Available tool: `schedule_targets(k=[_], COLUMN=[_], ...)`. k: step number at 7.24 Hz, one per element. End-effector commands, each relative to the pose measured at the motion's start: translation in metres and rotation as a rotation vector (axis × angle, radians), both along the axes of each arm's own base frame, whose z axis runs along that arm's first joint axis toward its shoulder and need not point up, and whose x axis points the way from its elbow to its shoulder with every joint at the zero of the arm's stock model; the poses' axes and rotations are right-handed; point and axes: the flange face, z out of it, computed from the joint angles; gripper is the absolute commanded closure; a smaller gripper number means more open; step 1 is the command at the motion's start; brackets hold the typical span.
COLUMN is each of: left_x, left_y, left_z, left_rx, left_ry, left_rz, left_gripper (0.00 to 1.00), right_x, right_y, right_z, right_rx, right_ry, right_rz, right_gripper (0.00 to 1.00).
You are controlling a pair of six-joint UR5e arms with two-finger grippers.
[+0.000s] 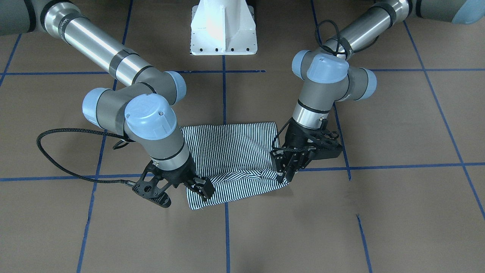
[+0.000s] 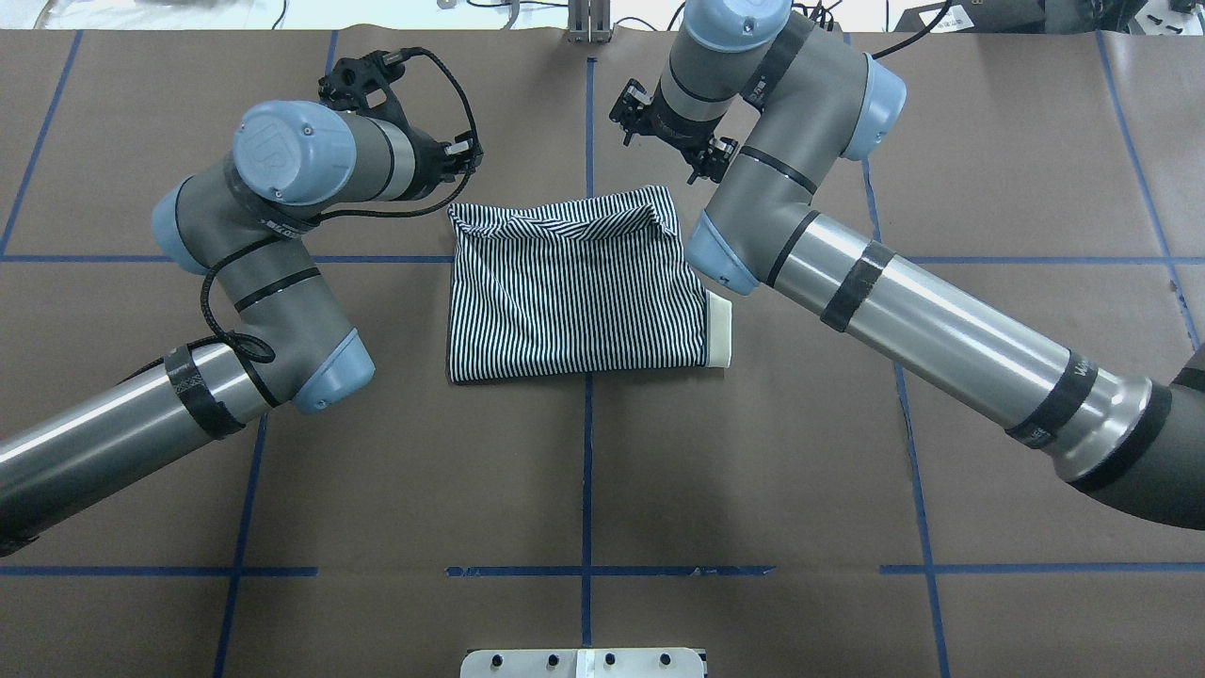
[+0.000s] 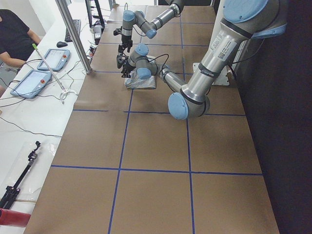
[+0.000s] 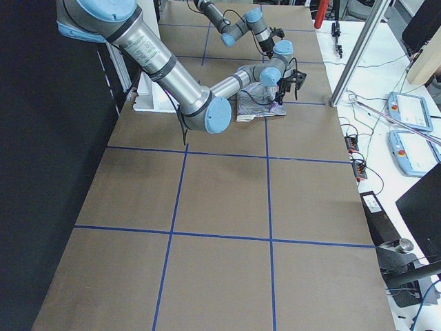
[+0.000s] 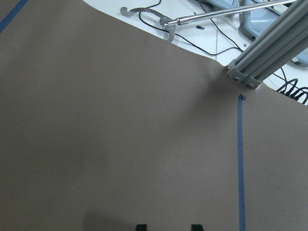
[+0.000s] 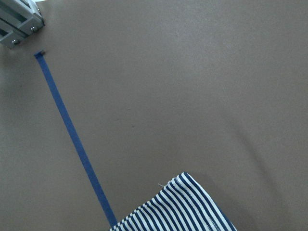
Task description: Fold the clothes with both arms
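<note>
The striped polo shirt (image 1: 231,151) lies folded into a rectangle in the middle of the brown table (image 2: 584,452). Its cream collar (image 2: 720,330) sticks out at the right side, and its far edge is puckered into a ridge. My left gripper (image 1: 285,175) points down at the shirt's far corner. In the left wrist view its fingertips (image 5: 140,226) stand apart with only bare table between them, so it is open. My right gripper (image 1: 202,189) sits over the other far corner, jaws apparently apart. The right wrist view shows that corner (image 6: 178,209) lying flat, with no fingers visible.
The white pedestal base (image 1: 223,30) stands on the near side of the shirt. Blue tape lines (image 2: 586,452) grid the table. An aluminium post (image 5: 269,43) and a reacher tool (image 5: 163,21) are at the far table edge. A person with tablets (image 3: 29,83) is beyond it.
</note>
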Motion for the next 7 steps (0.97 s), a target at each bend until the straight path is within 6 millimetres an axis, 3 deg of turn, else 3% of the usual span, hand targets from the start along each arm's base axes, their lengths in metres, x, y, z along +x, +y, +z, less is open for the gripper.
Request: schedule_targets(k=[1,2,3,4,5,6,7], left_x=[0.053,0.06,0.08,0.091,0.1,0.102,0.088], left_y=[0.027,0.025,0.029,0.021,0.014,0.007,-0.014], left_z=[-0.013,-0.021,-0.022,-0.027,-0.018,-0.007,0.001], left_rx=[-0.027,-0.009,-0.015,-0.019,-0.008,0.013,0.04], left_ry=[-0.073,-0.084,-0.093,-0.109,-0.14,-0.18,-0.192], left_rz=[0.135,0.152,0.174,0.177,0.189,0.205,0.189], left_gripper=[1.0,1.0,1.0,1.0,1.0,1.0,1.0], right_x=[0.024,0.031,0.03,0.031,0.031,0.032,0.034], right_y=[0.033,0.036,0.037,0.037,0.037,0.037,0.04], right_z=[0.019,0.03,0.028,0.03,0.031,0.034,0.034], right_rx=[0.018,0.018,0.026,0.026,0.025,0.023,0.026], right_ry=[-0.032,-0.031,-0.031,-0.031,-0.03,-0.029,-0.032], right_rz=[-0.023,-0.025,-0.029,-0.028,-0.028,-0.027,-0.027], right_gripper=[0.0,0.0,0.0,0.0,0.0,0.0,0.0])
